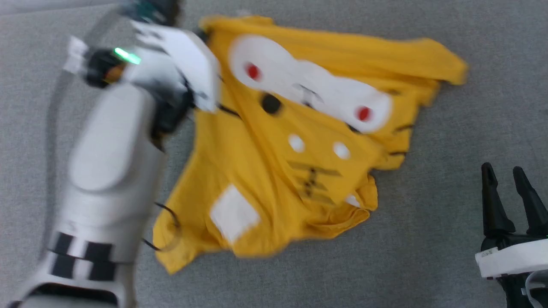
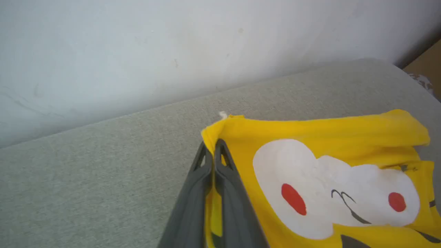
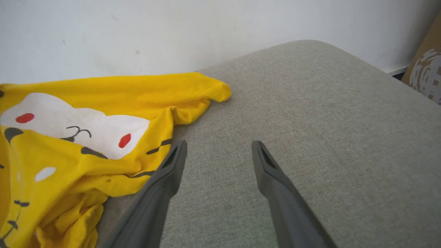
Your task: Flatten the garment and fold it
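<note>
The garment point(image 1: 299, 141), a bright yellow T-shirt with a white eye band, red dots and black whisker lines, lies crumpled on the grey cushion. My left gripper point(image 2: 213, 146) is shut on the garment's point(image 2: 310, 131) far left corner, with yellow cloth pinched between the two dark fingers. In the head view my left arm point(image 1: 111, 141) reaches up to that corner, and its fingertips are lost in blur. My right gripper point(image 1: 507, 171) stands open and holds nothing, to the right of the shirt. In the right wrist view the right gripper point(image 3: 218, 146) hovers over bare cushion beside the garment's point(image 3: 103, 89) right edge.
The grey fabric surface point(image 1: 449, 214) stretches out on all sides of the shirt. A white wall point(image 2: 137, 51) rises just behind the far edge. A brown cardboard box point(image 3: 427, 69) stands past the rounded far right corner.
</note>
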`<state>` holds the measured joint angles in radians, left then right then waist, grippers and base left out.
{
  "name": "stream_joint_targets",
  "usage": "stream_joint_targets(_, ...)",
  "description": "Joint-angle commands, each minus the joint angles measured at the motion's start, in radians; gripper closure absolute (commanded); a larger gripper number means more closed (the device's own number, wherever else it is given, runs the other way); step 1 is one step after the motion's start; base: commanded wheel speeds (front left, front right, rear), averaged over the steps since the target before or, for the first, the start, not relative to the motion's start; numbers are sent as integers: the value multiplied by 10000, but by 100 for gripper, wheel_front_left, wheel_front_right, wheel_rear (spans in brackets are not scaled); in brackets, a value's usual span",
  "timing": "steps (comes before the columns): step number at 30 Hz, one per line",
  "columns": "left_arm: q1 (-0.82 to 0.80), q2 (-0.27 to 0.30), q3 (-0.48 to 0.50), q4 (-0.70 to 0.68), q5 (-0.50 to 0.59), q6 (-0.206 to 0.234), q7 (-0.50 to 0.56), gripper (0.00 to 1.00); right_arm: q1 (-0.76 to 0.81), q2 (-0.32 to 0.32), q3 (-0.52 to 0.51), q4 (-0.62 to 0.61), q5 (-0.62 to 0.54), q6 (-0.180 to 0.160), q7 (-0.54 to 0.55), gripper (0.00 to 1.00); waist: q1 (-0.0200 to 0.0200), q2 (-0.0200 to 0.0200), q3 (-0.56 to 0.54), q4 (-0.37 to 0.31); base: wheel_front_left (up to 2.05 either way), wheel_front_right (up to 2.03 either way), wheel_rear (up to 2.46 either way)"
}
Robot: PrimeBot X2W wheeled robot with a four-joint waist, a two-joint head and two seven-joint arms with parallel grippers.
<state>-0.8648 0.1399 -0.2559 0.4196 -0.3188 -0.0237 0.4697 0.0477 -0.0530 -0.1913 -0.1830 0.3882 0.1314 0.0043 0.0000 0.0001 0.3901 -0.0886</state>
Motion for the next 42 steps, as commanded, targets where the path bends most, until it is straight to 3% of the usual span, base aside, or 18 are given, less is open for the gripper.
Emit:
stream_joint_targets(1, -393, 471, 395, -241, -52, 218, 51, 100, -88, 28, 19, -82, 24, -7, 44, 0, 0, -1, 250, -7, 0, 0, 0)
stream_joint_targets(6, -589, 1514, 1027, -412, 303, 707, -348, 100, -259, 28, 81, -123, 10, -7, 89, 0, 0, -1, 746, -103, 0, 0, 0)
stream_joint_targets(7, -589, 1514, 1027, -412, 303, 707, -348, 100, -259, 28, 81, -123, 10, -7, 89, 0, 0, -1, 746, -103, 0, 0, 0)
stream_joint_targets(10, -374, 1785, 1391, -218, 412, 1146, -865, 89, -447, 28, 145, -69, 9, -7, 71, 0, 0, -1, 952, -178, 0, 0, 0)
stream_joint_targets(11, -289, 1861, 1492, -121, 454, 1280, -1064, 66, -502, 28, 162, -48, 5, -7, 64, 0, 0, -1, 996, -195, 0, 0, 0)
stream_joint_targets(13, -74, 1918, 1599, 156, 464, 1422, -1329, 0, -592, 28, 196, 6, -17, -7, 70, 0, 0, -1, 1048, -212, 0, 0, 0)
stream_joint_targets(17, 117, 1645, 1801, 371, 109, 1461, -1753, 0, -695, 28, 225, 94, -56, -7, 114, 0, 0, -1, 1042, -112, 0, 0, 0)
stream_joint_targets(22, -29, 1324, 1873, 17, -344, 1043, -2521, 0, -673, 28, 182, 136, -154, -7, 183, 0, 0, -1, 686, 168, 0, 0, 0)
stream_joint_targets(27, 321, 1045, 1959, -1221, -783, 446, -3824, 0, -506, 28, 202, 205, -170, -7, 257, 0, 0, -1, -23, 409, 0, 0, 0)
stream_joint_targets(31, 1690, 845, 1875, -2631, -961, 111, -4694, 0, -174, 28, 189, 305, -119, -7, 336, 0, 0, -1, -627, 589, 0, 0, 0)
stream_joint_targets(34, 3173, 796, 1873, -3719, -848, 222, -5238, 0, 144, 28, 221, 354, -54, -7, 394, 0, 0, -1, -995, 679, 0, 0, 0)
stream_joint_targets(42, 7830, 134, 2061, -5937, -608, 1136, -6612, 0, 846, 28, 244, 516, 90, -7, 393, 0, 0, -1, -1650, 769, 0, 0, 0)
